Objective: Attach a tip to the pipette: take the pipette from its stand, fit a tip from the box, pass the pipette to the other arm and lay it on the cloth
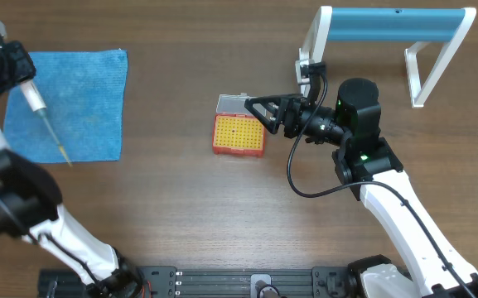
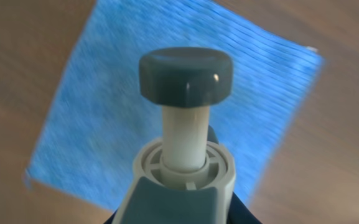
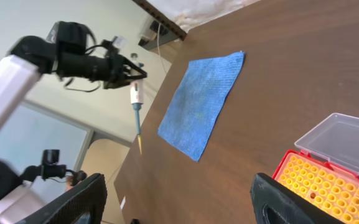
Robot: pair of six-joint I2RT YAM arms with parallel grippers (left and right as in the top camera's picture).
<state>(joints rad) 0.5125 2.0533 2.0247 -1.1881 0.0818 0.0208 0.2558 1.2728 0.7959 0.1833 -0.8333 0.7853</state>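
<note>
Over the cloth point(image 1: 81, 91), the tipped pipette point(image 1: 36, 101) is gripped by the left claw point(image 1: 11, 66); the right claw point(image 1: 256, 114) is seen open. Gentle lowering and release are judged due next.

Pipette point(image 1: 46, 122), yellow-tipped — above blue cloth point(image 1: 89, 99)

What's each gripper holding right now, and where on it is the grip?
The left gripper holds the white-and-grey pipette by its upper body, below the plunger; the right gripper is empty.

L claw point(image 1: 15, 74) clamped, R claw point(image 1: 258, 116) spread.
</note>
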